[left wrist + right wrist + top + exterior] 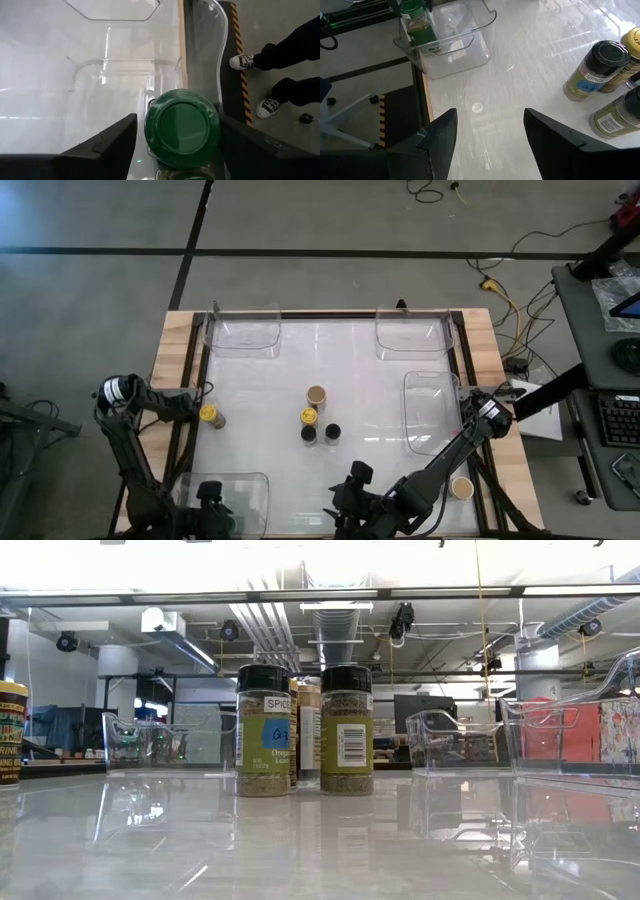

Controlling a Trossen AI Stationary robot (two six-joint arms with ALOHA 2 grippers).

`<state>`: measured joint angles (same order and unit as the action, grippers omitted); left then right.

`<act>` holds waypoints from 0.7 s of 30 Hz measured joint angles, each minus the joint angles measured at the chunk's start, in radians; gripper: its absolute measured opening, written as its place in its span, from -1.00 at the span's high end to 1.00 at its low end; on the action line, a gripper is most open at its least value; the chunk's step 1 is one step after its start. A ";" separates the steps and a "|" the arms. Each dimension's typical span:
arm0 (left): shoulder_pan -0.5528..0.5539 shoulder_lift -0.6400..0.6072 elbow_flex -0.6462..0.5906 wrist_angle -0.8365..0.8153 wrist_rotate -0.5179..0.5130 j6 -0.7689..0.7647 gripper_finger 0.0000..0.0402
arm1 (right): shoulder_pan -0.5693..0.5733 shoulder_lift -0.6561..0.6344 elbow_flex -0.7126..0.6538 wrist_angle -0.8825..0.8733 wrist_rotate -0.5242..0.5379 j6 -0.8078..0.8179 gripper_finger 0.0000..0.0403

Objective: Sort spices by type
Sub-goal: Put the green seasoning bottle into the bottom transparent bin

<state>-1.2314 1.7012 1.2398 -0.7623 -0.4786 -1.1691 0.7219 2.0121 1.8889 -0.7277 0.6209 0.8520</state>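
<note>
The table (350, 370) has a shiny white top with wood edges, and clear trays (242, 332) sit near its corners. Four jars (316, 396) stand together in the middle, two with black lids (263, 677). One more yellow-lid jar (209, 415) stands near the left edge. The left gripper (177, 150) grips a green-lid jar (182, 125) over the near left tray. The right gripper (490, 132) is partly open, holding nothing, above the bare tabletop. Beyond the table are a grey floor, cables and ceiling pipes (335, 625). A person's shoes (244, 61) show beside the table.
</note>
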 joint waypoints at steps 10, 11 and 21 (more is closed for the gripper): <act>0.001 0.000 0.055 -0.020 0.000 0.007 -0.30 | 0.000 0.000 0.000 0.000 0.000 0.000 -0.09; 0.001 0.000 0.060 -0.020 -0.001 0.007 -0.30 | 0.000 0.000 0.000 0.000 0.000 0.000 -0.09; 0.018 0.000 0.109 -0.054 -0.008 -0.022 -0.30 | 0.000 0.000 0.000 0.000 0.000 -0.012 -0.09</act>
<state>-1.2129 1.7012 1.3486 -0.8161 -0.4870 -1.1912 0.7219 2.0117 1.8889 -0.7277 0.6209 0.8402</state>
